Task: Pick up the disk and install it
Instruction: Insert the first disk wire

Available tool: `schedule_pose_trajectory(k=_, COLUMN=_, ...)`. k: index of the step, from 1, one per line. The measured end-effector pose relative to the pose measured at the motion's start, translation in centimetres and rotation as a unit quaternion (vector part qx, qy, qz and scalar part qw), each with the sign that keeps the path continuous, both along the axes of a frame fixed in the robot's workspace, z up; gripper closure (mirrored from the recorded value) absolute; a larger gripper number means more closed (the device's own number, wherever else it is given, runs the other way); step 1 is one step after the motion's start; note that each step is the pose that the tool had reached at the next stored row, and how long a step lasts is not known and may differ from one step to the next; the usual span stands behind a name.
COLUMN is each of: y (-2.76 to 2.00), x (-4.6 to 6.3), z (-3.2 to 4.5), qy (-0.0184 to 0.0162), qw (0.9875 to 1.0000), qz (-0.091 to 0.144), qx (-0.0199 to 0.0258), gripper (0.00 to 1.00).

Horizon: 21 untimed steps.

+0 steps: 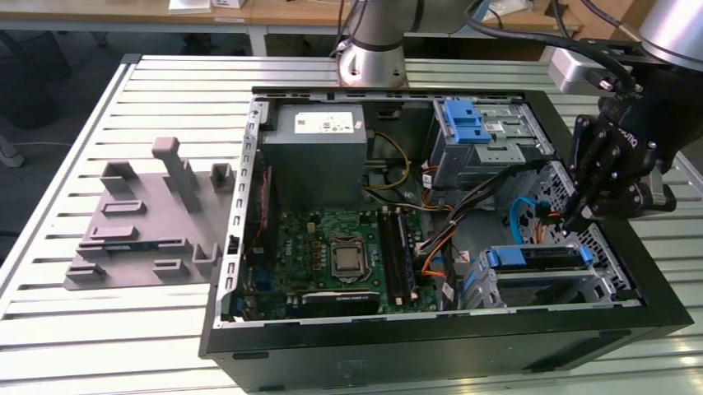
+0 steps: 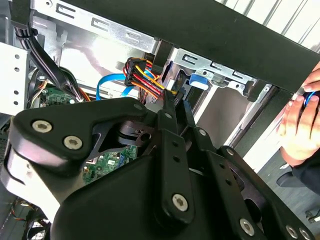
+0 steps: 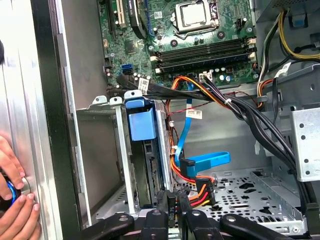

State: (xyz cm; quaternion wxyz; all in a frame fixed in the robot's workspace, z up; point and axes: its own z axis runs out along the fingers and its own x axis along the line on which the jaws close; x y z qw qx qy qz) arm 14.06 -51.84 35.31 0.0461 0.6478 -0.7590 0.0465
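Open computer case [image 1: 439,346] on the slatted table [image 1: 110,329]. The disk [image 1: 533,257] sat on edge in the drive bay at the case's near corner on the exterior view's right, its blue rail end facing up. The gripper [image 1: 577,220] hung just above and behind that bay, not on the disk.

Fingers were drawn together to a narrow tip. In the second wrist view the gripper [image 2: 169,102] ended right at the plug of the red-yellow-black cable bundle [image 2: 142,75]. Couldn't tell whether it pinched the plug or only touched it.

Step, my read: pick-up looked done and the disk was in its slot, so this was the tail of the install, seating or cabling. Any next move would call for small, careful motion, since the wires crowd the bay and there is little room beside the disk.

View differences: the first wrist view showed the disk [image 3: 149,170] from its rear edge, a blue data cable [image 3: 207,161] and the cable bundle [image 3: 200,192] just beside it, and the gripper [image 3: 171,210] at that end. The exterior view didn't show that edge. Both wrist views caught a person's hand [image 3: 15,205] at the case's outer wall, holding something blue. The exterior view alone gave the whole layout, including the grey fixture plate [image 1: 148,222] near the table's edge on the exterior view's left.
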Motion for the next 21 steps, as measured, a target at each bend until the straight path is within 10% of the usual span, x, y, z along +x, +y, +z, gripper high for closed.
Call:
schedule_pose_trajectory(k=16, y=-0.12, x=-0.20, z=-0.06, qy=-0.0011, qw=0.9998, qz=0.021, qx=0.0002, gripper=0.78)
schedule_pose_trajectory(k=21, y=-0.34, x=-0.39, z=-0.07, qy=-0.0018, qw=0.9996, qz=0.023, qx=0.0183, gripper=0.78)
